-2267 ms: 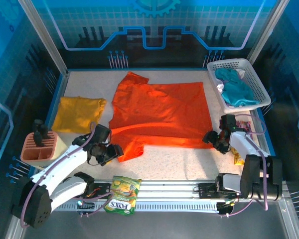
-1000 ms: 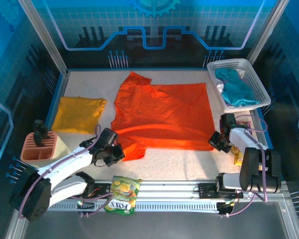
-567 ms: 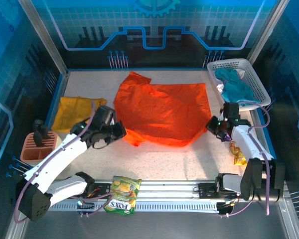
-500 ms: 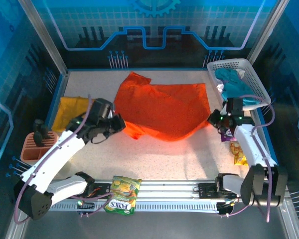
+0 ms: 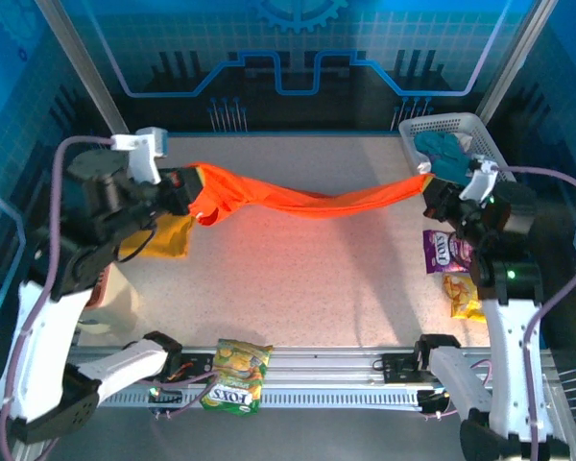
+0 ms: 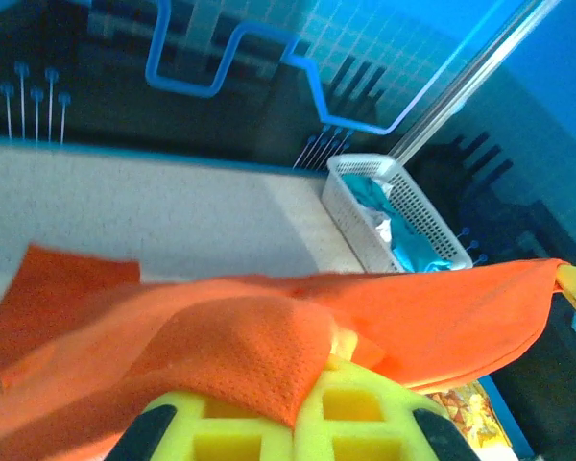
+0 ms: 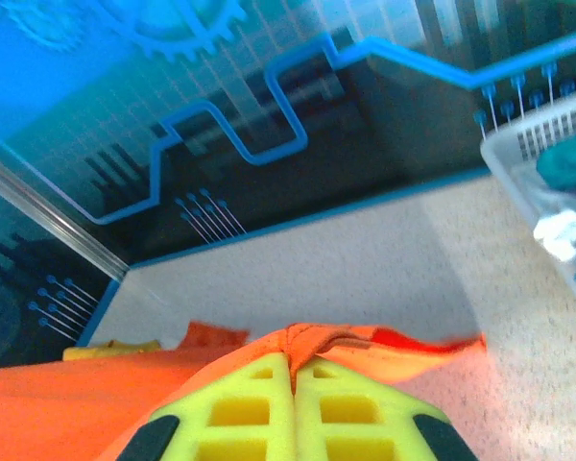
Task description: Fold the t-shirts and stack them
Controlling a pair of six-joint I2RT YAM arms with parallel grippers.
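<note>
left gripper (image 5: 185,188): upper left, fingers pinching one end of the orange t-shirt (image 5: 307,200) | right gripper (image 5: 432,192): upper right beside the white basket (image 5: 440,119), fingers pressed together on the other end | orange t-shirt: stretched between both grippers, sagging mid-frame over the table (image 5: 307,283) | mustard-yellow t-shirt (image 5: 170,237): on the table at left, just below the left gripper

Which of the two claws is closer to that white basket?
The right. The right gripper, shut on the orange t-shirt, is right beside the white basket; the left gripper grips the shirt's other end, far across the table by the yellow t-shirt.
</note>
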